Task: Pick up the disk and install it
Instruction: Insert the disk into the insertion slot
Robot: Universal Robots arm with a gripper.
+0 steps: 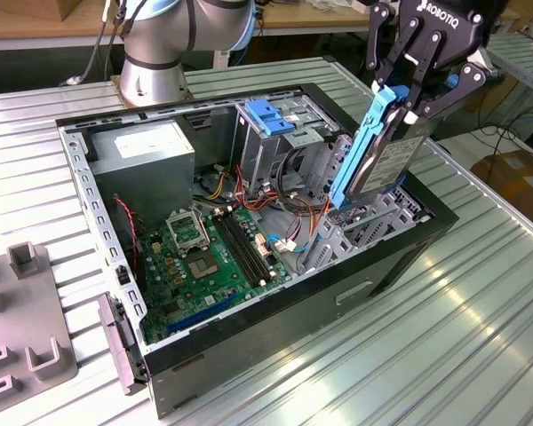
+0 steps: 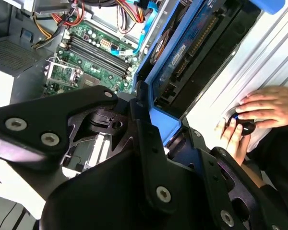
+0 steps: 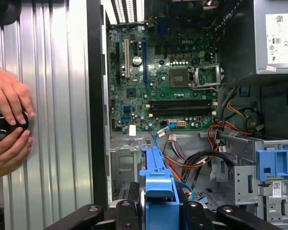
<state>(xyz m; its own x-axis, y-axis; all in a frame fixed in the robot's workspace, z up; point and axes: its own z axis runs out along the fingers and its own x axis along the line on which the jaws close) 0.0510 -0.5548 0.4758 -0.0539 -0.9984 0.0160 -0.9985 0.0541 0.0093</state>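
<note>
One disk (image 1: 384, 164), clenched in your end effector (image 1: 407, 105), hung tilted over the open case (image 1: 249, 355); its lower end was in plain view beside cables (image 1: 295, 169). Two hands (image 3: 8, 98) held a black knob (image 3: 7, 123) on the worktop (image 3: 53, 120).

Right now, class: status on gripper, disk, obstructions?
Gripper shut on the disk. Disk tilted over the open computer case, not seated. Cables beside its lower end; a person's hands outside case.
</note>
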